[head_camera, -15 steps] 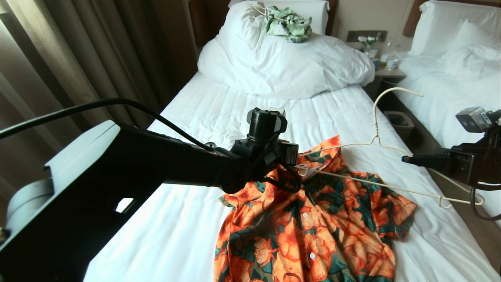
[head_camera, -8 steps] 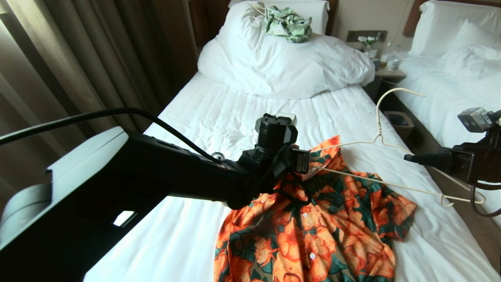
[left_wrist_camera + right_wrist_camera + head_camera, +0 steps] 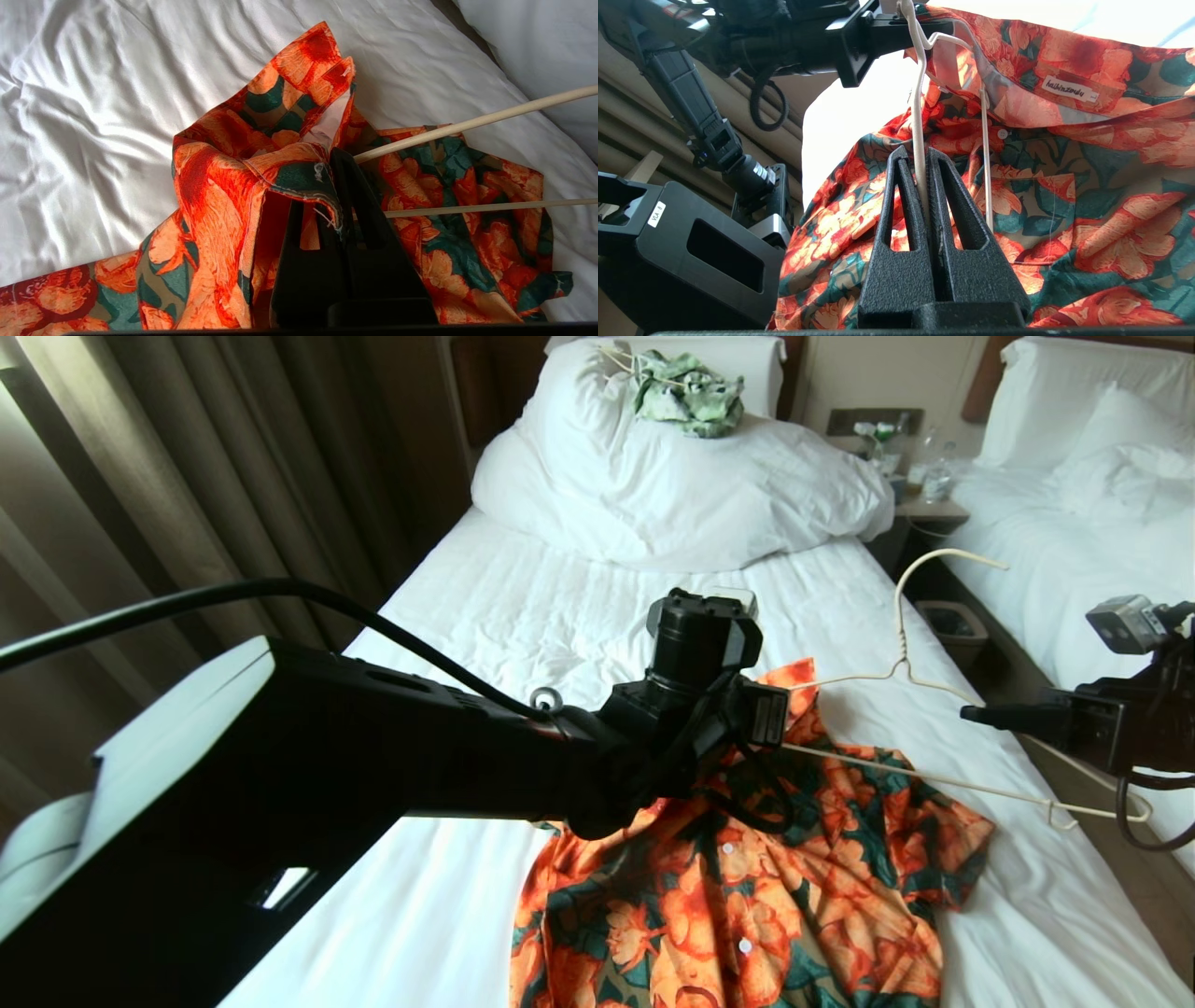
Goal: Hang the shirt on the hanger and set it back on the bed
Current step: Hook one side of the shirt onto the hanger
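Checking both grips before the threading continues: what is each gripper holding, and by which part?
The left gripper pinches the shirt at its collar edge. The right gripper clamps one wire arm of the hanger.

My black left gripper [image 3: 334, 161] pinches an orange-flowered, dark-green shirt [image 3: 747, 887]; my black right gripper [image 3: 916, 158] pinches a cream-white hanger [image 3: 934, 686] above white sheets [image 3: 523, 616].
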Motion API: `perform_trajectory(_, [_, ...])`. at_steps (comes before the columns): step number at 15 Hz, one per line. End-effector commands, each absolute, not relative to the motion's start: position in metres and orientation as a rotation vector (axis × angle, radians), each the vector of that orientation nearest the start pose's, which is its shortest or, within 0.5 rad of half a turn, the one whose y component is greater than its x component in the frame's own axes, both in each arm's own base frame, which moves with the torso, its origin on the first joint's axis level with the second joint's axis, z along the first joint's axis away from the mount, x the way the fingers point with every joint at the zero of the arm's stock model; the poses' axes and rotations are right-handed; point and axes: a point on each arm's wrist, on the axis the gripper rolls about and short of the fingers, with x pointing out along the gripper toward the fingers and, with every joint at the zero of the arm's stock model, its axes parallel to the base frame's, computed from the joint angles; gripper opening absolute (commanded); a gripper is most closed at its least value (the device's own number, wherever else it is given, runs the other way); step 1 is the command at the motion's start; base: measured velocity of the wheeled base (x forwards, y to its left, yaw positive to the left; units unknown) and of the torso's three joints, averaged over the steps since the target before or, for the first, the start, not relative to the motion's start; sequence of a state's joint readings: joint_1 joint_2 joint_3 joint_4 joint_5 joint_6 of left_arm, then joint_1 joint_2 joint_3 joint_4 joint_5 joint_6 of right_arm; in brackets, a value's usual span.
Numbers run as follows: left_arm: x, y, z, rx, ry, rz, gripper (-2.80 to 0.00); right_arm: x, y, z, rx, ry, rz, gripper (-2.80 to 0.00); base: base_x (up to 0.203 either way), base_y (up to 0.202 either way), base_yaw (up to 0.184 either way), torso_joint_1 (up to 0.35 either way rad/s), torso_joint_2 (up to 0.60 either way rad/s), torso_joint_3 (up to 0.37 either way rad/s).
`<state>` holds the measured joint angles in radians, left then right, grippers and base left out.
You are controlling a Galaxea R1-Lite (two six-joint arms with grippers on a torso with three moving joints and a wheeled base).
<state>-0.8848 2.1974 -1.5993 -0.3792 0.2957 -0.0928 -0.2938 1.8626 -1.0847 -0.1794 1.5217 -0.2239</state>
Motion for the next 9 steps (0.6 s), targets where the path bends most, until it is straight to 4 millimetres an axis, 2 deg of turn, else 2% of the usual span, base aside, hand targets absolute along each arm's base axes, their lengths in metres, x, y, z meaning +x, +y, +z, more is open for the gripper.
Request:
perform_trajectory(1, [0.295,-0.363,0.195,0.018,0.189,-0.594,-2.80,0.323,-0.071,0.172,0.310,0.255,1.234,-2.80,0.000,0.000,0.000,0.000,0.00,0.000])
perform_trajectory(3, [0.291,-0.374,0.190,0.032,0.205,-0.614,-2.80,0.321,-0.068,0.174,0.307,0.254,1.241,-2.80,0.000,0.000,0.000,0.000,0.00,0.000])
perform_trajectory(6, [0.286,-0.380,0.186,0.041,0.214,-0.629,-2.80,0.318,-0.060,0.177,0.300,0.254,1.260,-2.80,0.000,0.000,0.000,0.000,0.00,0.000])
perform_trajectory(9, [0.282,-0.388,0.200,0.012,0.172,-0.647,-2.80,0.315,-0.047,0.174,0.305,0.268,1.298,-2.80,0.000,0.000,0.000,0.000,0.00,0.000])
